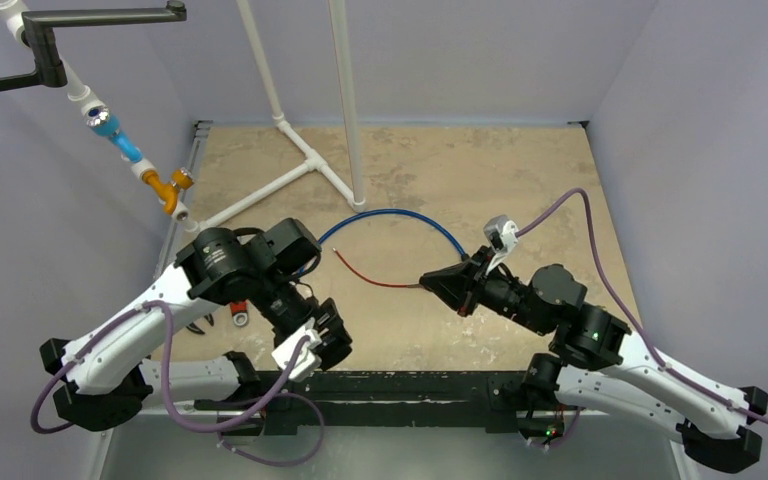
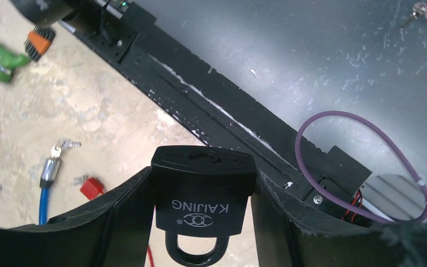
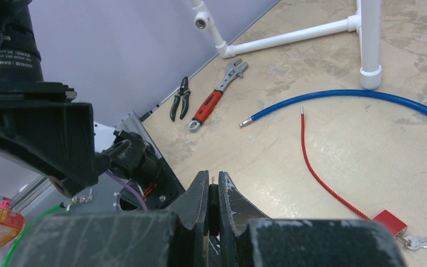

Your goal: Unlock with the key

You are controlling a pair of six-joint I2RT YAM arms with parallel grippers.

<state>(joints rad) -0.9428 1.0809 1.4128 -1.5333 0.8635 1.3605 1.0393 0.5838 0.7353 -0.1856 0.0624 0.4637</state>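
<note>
A black padlock (image 2: 203, 200) marked KAIJING sits between the fingers of my left gripper (image 2: 200, 177), which is shut on its body. Its keyhole end faces away from the wrist camera and its shackle points back toward it. In the top view the left gripper (image 1: 322, 338) hangs near the table's front edge and the lock is mostly hidden. My right gripper (image 3: 213, 182) is shut on a key (image 3: 214, 201) with a dark head; only a small metal tip pokes out past the fingertips. In the top view the right gripper (image 1: 435, 283) points left toward the left arm, a gap apart.
A blue cable (image 1: 390, 215) and a red cable (image 1: 370, 275) lie mid-table. A red-handled wrench (image 3: 214, 97) and pliers (image 3: 180, 97) lie at the left by the wall. A small red lock with keys (image 3: 392, 222) lies on the table. A white pipe frame (image 1: 300, 160) stands at the back.
</note>
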